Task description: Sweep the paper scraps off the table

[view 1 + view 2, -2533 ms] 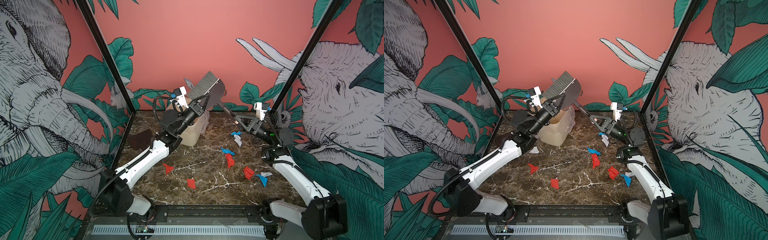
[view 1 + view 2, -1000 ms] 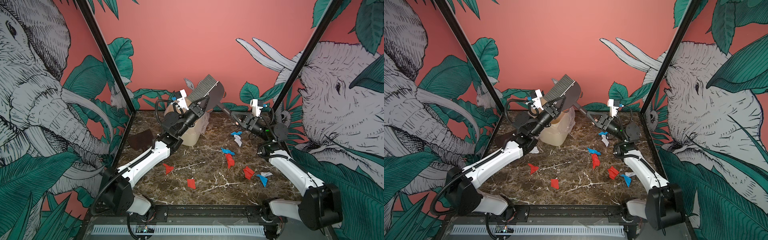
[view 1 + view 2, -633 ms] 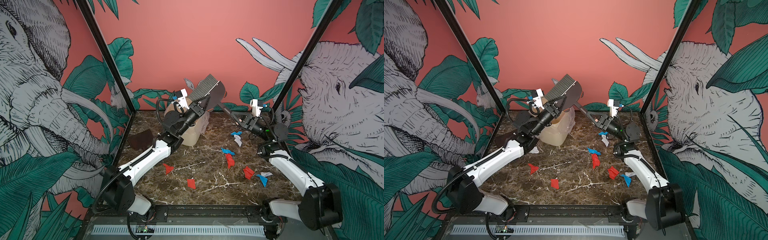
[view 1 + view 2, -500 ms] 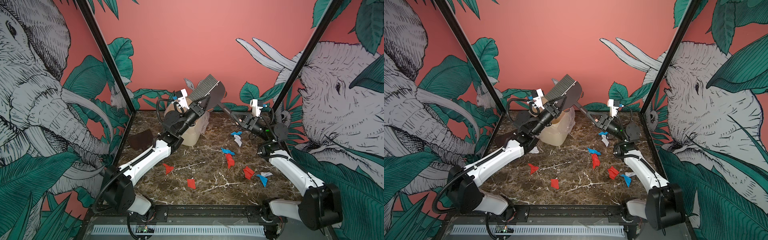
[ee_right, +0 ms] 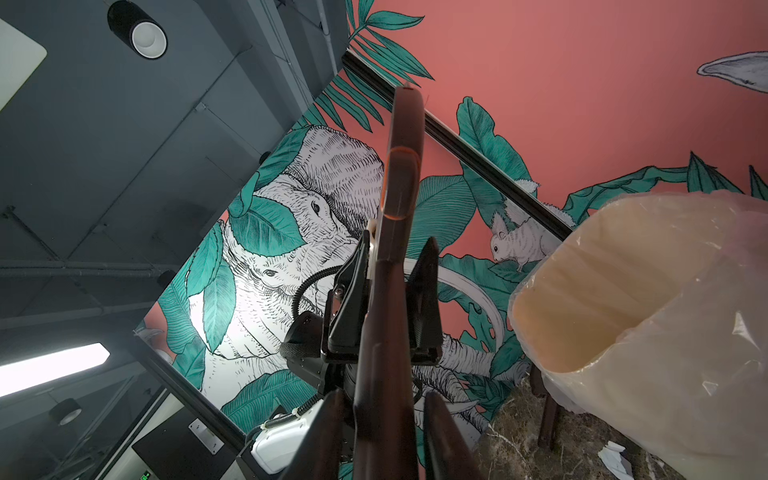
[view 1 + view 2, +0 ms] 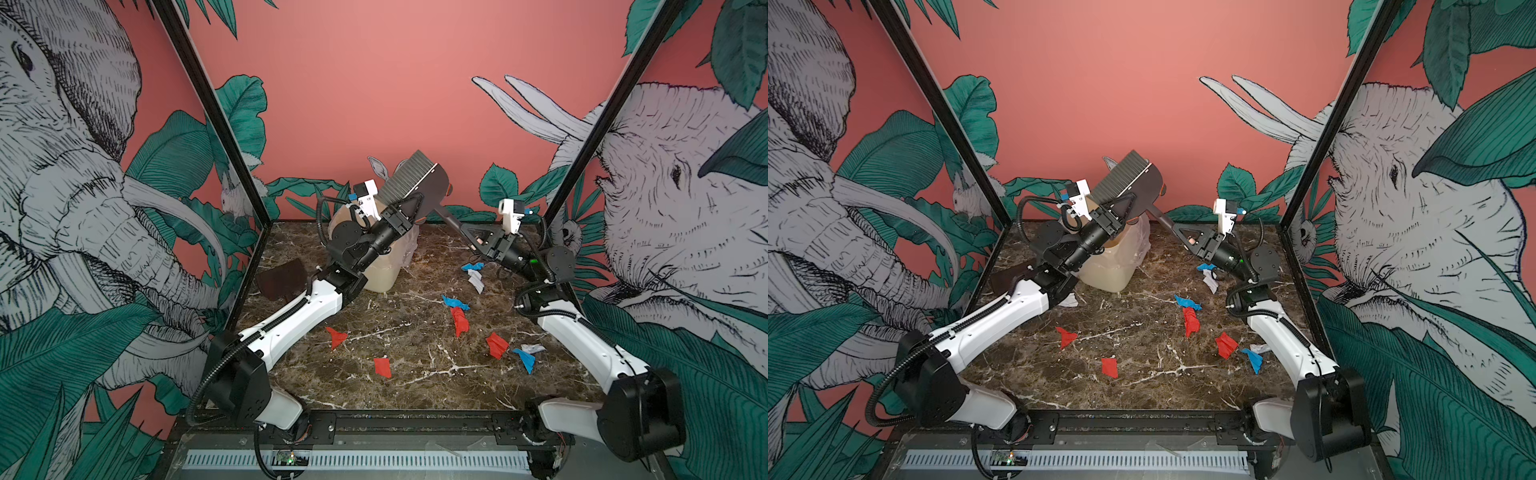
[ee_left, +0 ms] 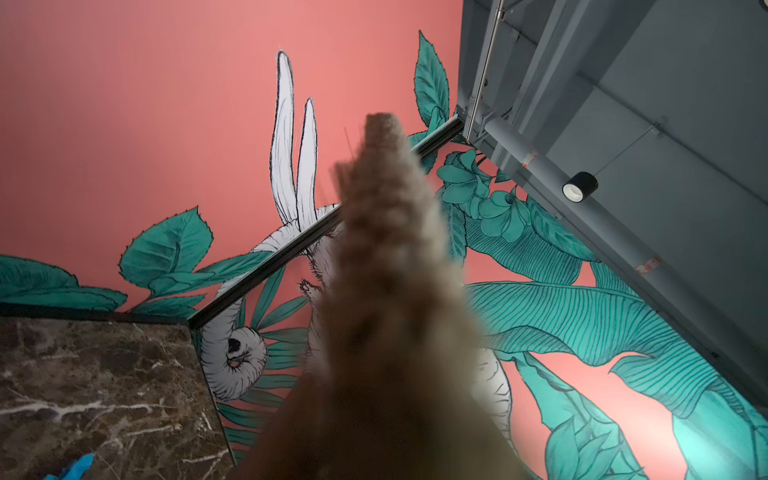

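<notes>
While the paper scraps (image 6: 458, 320) lie strewn over the table (image 6: 436, 376), red, blue and white, most of them on its right half, your tool is up in the air. Look at the hand brush (image 6: 415, 178): grey bristles pointing upward, held high by the plastic-lined bin (image 6: 386, 270) at the back. Your right gripper (image 6: 478, 241) is clamped on its handle; the right wrist view shows both fingers pressed against it. Your left gripper (image 6: 409, 205) sits at the brush's head, fingers parted, with a gap showing beside the handle. Over by the left wall, a dark dustpan (image 6: 282, 278) lies on the marble.
</notes>
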Tool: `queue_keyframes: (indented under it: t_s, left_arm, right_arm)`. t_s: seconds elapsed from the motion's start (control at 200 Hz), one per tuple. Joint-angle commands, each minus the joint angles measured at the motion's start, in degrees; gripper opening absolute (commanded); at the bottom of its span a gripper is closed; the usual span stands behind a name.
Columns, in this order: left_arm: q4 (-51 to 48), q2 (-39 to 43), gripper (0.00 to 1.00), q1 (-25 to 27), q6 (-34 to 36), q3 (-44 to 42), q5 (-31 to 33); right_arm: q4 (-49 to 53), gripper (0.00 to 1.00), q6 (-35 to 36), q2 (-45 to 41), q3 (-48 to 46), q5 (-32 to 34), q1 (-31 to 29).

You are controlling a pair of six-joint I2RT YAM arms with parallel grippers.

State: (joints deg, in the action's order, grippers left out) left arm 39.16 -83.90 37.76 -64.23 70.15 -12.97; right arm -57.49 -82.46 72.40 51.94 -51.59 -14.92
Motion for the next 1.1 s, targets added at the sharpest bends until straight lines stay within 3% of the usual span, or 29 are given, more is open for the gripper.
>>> queue_keyframes:
  t_s: [0.0,0.13,0.255,0.39,0.635,0.73,0.9,1.09]
  left_arm:
    - [-2.46,0.55,0.76,-0.46,2.01,-0.78,-1.18]
    - [-4.74,2.07,0.99,-0.53,3.68,-1.15,-0.78]
    - [-8.78,4.33,1.00,-0.59,5.95,-1.54,-0.65]
    - [-16.16,7.62,1.00,-0.54,9.56,-1.93,-1.21]
    - [-38.11,15.72,1.00,-0.45,19.81,-1.86,0.34]
    - [-47.55,19.76,1.00,-0.49,24.21,-1.79,4.84]
    - [-64.62,25.45,0.99,-0.47,30.38,-0.14,16.27]
    - [-84.83,29.20,1.00,-0.74,28.25,1.23,32.69]
  right_arm:
    - [-1.07,0.00,-0.39,-3.36,2.12,2.59,-0.29]
    - [3.69,0.00,2.60,-4.92,1.67,3.34,0.55]
    - [11.53,0.00,7.81,-6.94,2.56,3.10,2.10]
    - [27.42,0.00,17.34,-10.17,5.42,3.42,4.62]
    - [51.20,0.00,31.81,-13.73,11.68,4.46,10.12]
    - [65.58,0.00,41.67,-14.47,16.46,7.80,10.91]
    - [82.72,0.00,53.53,-14.55,24.23,13.87,11.34]
    - [97.18,0.00,61.98,-13.95,31.08,21.23,11.71]
